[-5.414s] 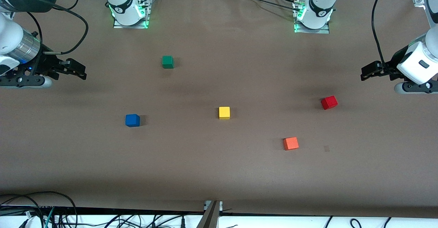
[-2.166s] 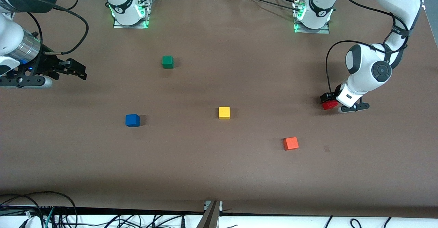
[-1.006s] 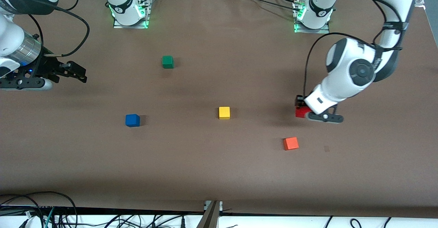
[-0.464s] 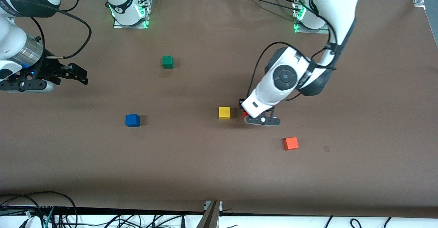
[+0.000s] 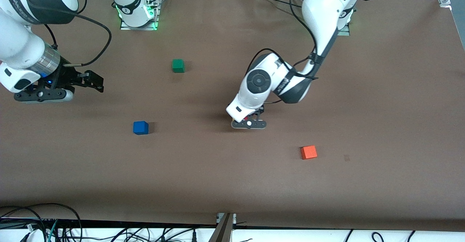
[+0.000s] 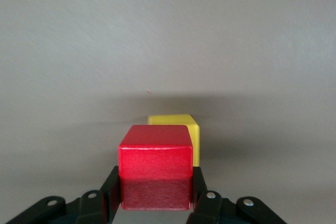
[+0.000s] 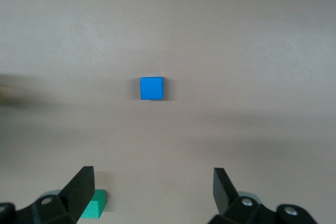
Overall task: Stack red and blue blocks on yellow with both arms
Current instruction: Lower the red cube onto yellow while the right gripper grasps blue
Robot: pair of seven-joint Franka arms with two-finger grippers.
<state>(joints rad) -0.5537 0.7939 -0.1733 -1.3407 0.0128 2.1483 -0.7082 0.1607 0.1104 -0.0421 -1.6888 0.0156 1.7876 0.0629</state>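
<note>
My left gripper (image 5: 248, 120) is shut on the red block (image 6: 155, 166) and holds it over the spot where the yellow cube stood. In the front view the left hand hides the yellow cube. In the left wrist view the yellow cube (image 6: 184, 128) shows just past the red block, partly covered by it. The blue block (image 5: 140, 127) sits on the table toward the right arm's end and also shows in the right wrist view (image 7: 151, 88). My right gripper (image 5: 95, 82) is open and empty in the air, over the table near the right arm's end.
A green cube (image 5: 177, 65) sits farther from the front camera than the blue block; it also shows beside one finger in the right wrist view (image 7: 94, 205). An orange cube (image 5: 308, 152) lies nearer the front camera, toward the left arm's end. The table (image 5: 232, 184) is brown.
My left arm picked up the red block near its end of the table and carried it to the yellow cube. My right arm has shifted slightly toward the middle.
</note>
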